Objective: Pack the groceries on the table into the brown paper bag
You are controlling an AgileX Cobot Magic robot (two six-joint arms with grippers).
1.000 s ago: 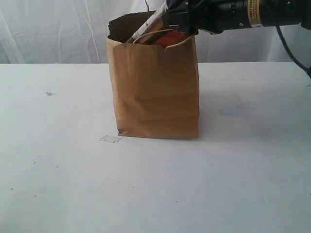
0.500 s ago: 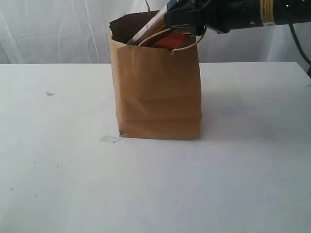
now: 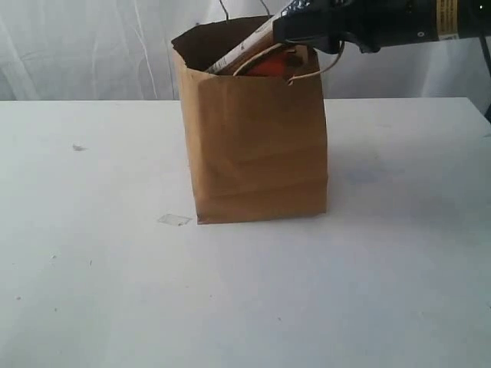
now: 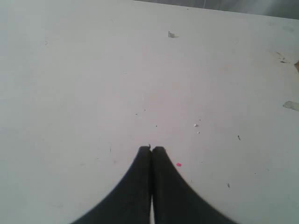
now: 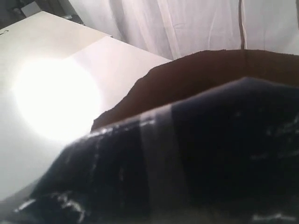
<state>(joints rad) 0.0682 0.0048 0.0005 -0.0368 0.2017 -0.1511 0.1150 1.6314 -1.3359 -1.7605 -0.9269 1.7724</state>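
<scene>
The brown paper bag (image 3: 257,146) stands upright mid-table (image 3: 92,268). A long spaghetti packet (image 3: 242,47) leans out of its open top, upper end at my right gripper (image 3: 290,27), which hangs over the bag's right rim and is part open around it. Something orange-red (image 3: 270,67) shows just inside the rim, and a string handle (image 3: 314,70) loops below the gripper. The right wrist view is filled by the dark packet (image 5: 187,158), with the bag's rim (image 5: 187,74) behind; the fingers are hidden. My left gripper (image 4: 151,148) is shut and empty over bare tabletop (image 4: 93,84).
A small clear scrap (image 3: 174,220) lies on the table just left of the bag's foot, also visible as scrap (image 4: 290,106) in the left wrist view. Specks and a pink crumb (image 4: 178,164) dot the surface. White curtain (image 3: 77,46) hangs behind the table.
The right arm has drawn to the right with the spaghetti packet's upper end, and the bag has slid a little right with it. The string handle now hangs out beside the gripper.
</scene>
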